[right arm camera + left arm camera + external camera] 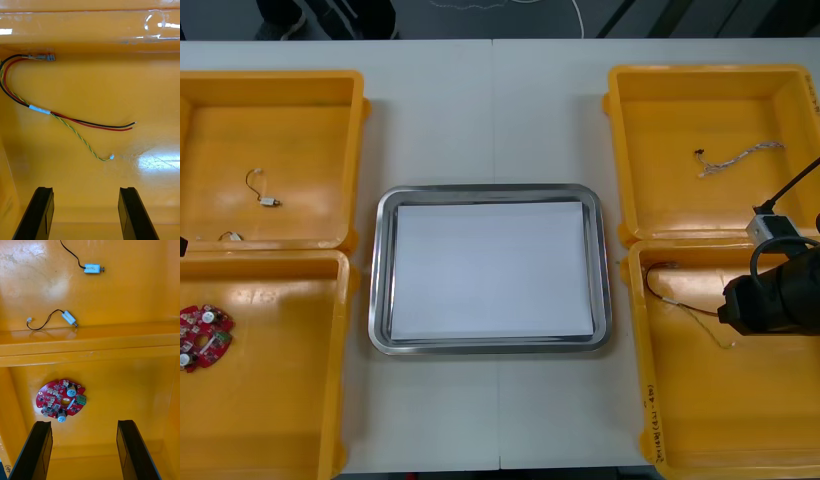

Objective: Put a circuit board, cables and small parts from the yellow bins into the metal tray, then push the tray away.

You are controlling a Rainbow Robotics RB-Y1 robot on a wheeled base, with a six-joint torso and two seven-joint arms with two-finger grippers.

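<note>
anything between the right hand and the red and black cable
Nothing visible: the right hand hangs open over bare floor of the yellow bin, and the red and black cable lies loose ahead of it.

Bright, even overhead light across the table (480, 110); soft shadows along the metal tray (383, 300) rim. Hard glare on the floor and one wall of the right near yellow bin (157, 161), milder sheen in the left far yellow bin (22, 255).

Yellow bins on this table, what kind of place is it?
Probably an electronics workshop or robot lab. Yellow bins hold a red circuit board, cables and small metal parts, with a metal tray between them. The robot's open left claw hangs near the board, the open right claw near a cable.
</note>
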